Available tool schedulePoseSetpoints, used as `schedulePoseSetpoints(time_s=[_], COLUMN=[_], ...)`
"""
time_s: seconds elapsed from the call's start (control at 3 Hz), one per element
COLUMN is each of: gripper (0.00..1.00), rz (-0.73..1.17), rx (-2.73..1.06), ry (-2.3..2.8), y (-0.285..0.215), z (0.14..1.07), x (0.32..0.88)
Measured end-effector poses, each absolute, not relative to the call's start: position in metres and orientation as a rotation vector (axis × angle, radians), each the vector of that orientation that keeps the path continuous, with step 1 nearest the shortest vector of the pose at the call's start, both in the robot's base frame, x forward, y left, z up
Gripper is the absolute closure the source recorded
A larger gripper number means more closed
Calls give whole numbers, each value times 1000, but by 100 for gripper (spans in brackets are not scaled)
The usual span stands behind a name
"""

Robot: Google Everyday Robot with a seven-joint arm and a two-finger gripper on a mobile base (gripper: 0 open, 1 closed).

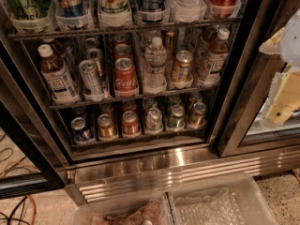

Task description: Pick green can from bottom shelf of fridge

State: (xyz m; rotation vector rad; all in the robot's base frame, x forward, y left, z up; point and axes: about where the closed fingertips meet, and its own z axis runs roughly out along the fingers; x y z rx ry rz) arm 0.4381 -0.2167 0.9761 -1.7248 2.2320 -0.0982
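Beyond the clear plastic bins, the gripper is hanging at the right edge, outside the fridge, and it is fully open. Farther in, the green can is standing upright on the bottom shelf, second from right.

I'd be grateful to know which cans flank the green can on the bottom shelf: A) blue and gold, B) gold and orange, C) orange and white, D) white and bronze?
D: the green can sits between the white can and the bronze can on the bottom shelf, while the tool is at the right edge, outside the fridge.
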Motion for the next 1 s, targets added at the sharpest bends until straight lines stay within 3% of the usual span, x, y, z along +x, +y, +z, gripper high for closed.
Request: schedulePoseSetpoints(time_s=[0.67, 1.0], gripper=[0, 0], rz=[-74, 80], rx=[-1714, -1632], ry=[2223, 2223], y=[-215, -204], z=[968, 925], x=[438, 431])
